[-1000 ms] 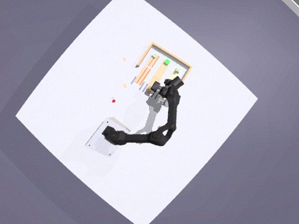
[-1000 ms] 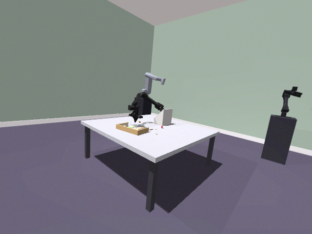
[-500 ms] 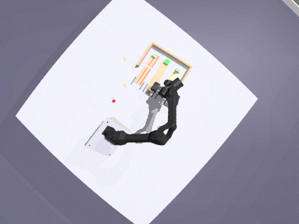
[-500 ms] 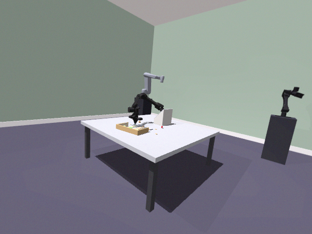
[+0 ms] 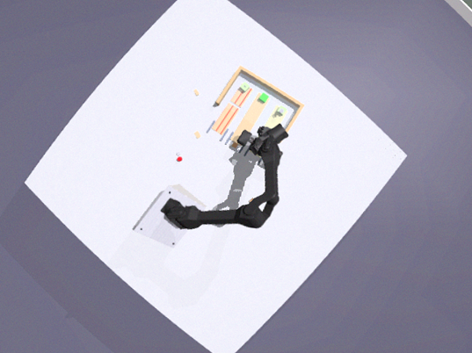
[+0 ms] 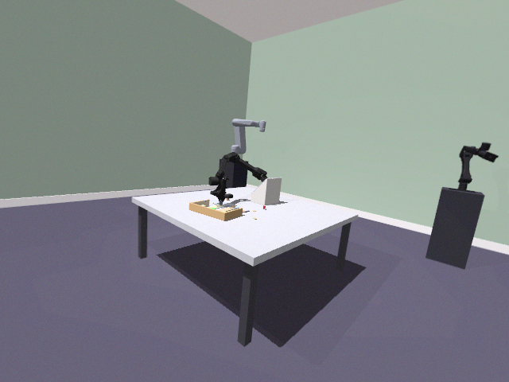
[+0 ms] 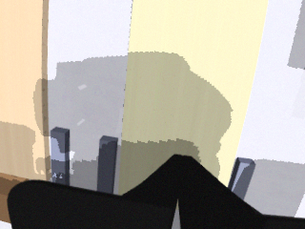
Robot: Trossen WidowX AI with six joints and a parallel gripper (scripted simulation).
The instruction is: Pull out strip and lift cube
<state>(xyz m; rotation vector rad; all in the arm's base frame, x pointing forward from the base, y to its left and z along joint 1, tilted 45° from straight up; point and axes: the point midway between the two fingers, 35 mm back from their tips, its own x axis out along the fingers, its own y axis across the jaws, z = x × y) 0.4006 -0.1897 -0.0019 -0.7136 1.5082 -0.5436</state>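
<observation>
Pale yellow strip (image 5: 275, 118) (image 7: 195, 29), flat and lengthwise inside the open-sided wooden frame (image 5: 270, 87) (image 6: 209, 210), looks the likely one to pull; its near end is hidden by the arm, so I cannot confirm that it is whole. A pale green cube with a greyish top (image 5: 280, 110) sits toward its far end, probably the labelled one, though no label is legible. The black gripper (image 5: 250, 143) (image 6: 221, 201) (image 7: 180, 163) has its fingers together with nothing between them, low at the open-side end; whether they touch the strip, I cannot tell. From there the strip's long axis runs away toward the frame's far wall, so the pull should come back along that axis, out between the dark low rails (image 7: 107, 164) (image 7: 242, 174) flanking it. Next to it lies the plain tan strip (image 5: 250, 119) (image 7: 21, 72), bearing a bright green cube (image 5: 264, 97), and beyond that the red-striped strip (image 5: 225, 118), visibly split by a gap, with another pale green cube (image 5: 244, 86) on its far piece. Drifting sideways could snag a rail or disturb the tan strip.
</observation>
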